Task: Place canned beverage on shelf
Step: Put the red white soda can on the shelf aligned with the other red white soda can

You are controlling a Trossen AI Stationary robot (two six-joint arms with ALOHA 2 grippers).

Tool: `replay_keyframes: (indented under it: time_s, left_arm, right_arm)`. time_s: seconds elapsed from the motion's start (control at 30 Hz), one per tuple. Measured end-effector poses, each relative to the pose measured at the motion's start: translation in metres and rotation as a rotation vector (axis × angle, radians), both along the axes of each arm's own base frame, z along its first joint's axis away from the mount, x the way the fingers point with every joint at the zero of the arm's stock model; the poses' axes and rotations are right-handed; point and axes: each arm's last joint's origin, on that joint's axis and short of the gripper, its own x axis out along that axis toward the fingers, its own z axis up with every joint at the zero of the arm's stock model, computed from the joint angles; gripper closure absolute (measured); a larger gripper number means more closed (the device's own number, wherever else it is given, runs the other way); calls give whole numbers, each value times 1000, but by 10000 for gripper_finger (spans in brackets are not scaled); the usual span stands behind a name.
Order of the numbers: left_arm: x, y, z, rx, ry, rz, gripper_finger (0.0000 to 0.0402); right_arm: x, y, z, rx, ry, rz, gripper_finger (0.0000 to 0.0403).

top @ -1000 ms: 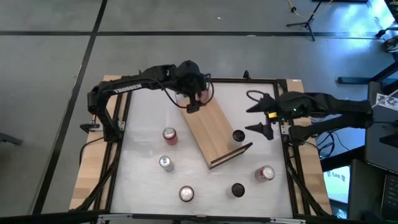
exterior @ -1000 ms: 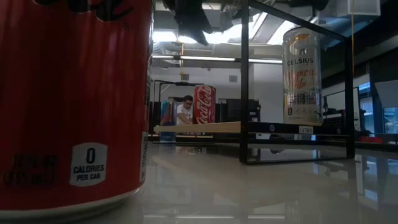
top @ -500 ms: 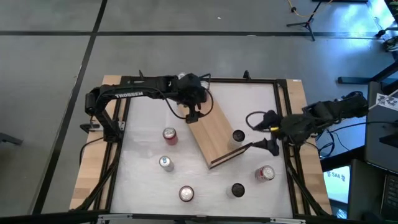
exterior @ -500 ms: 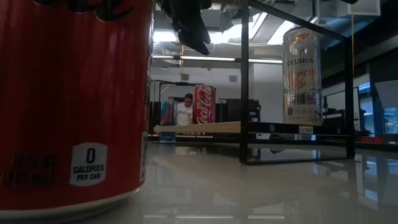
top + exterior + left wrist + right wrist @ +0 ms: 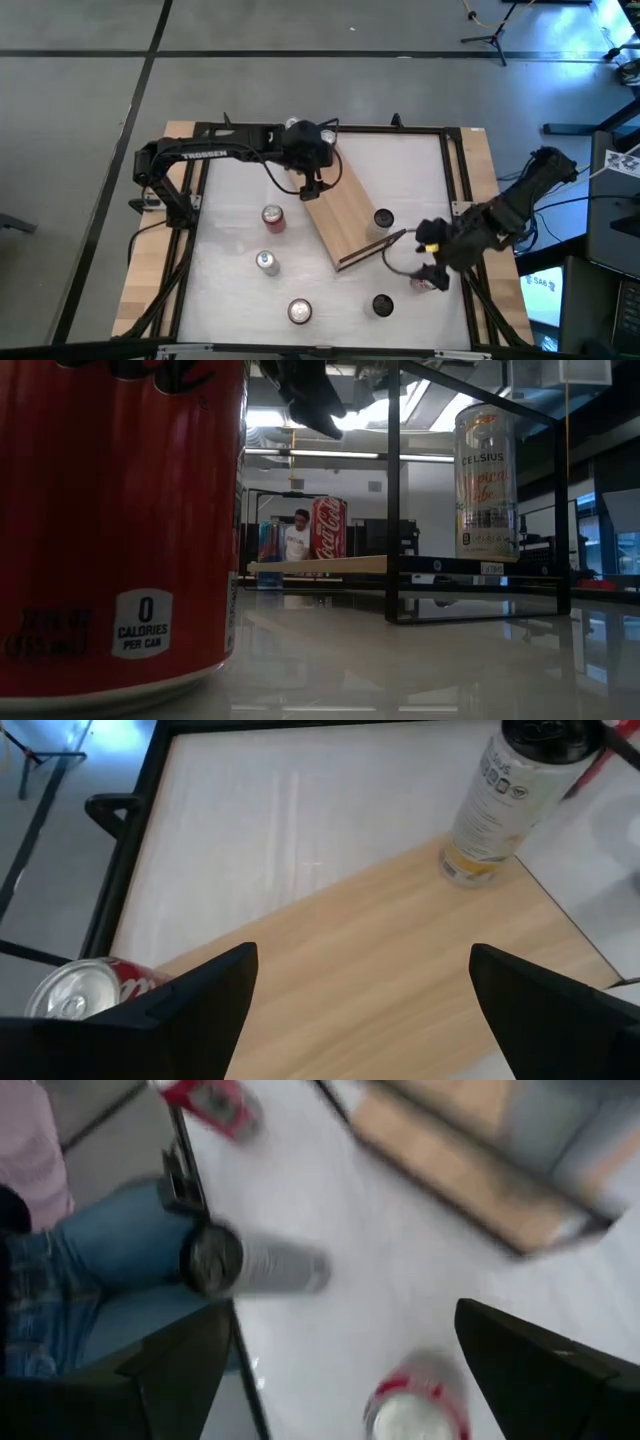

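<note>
Over the counter: two arms at work above a white counter [image 5: 230, 230] carrying several cans and the shelf [image 5: 340, 215].
Shelf position: centre of counter, long axis from 11 to 5 o'clock; two cans stand on it already, a red cola can [image 5: 75, 990] at the 11 o'clock end and a pale can [image 5: 383, 218] near the 3 o'clock edge.
Left pincer [image 5: 310, 185]: above the shelf's 11 o'clock end, fingers spread, empty.
Right pincer [image 5: 428, 262]: at 4 o'clock, fingers spread, empty, above a red-and-white can [image 5: 420, 1405].
Handling: can judged rigid, smooth, slippery, and prone to toppling; take hold across the mid-body, keeping it upright.
</note>
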Motion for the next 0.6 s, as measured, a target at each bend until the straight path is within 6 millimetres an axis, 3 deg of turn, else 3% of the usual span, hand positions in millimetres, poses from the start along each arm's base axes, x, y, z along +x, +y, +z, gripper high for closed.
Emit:
replay_keyframes:
  time_s: [0.37, 0.6]
  left_arm:
    - [5, -13, 2, -10, -35, -23, 49]
    - [6, -14, 3, -14, -48, -20, 49]
  right_arm:
    - [-19, 25, -27, -74, 313, -79, 29]
    - [-21, 45, -44, -163, 382, -49, 29]
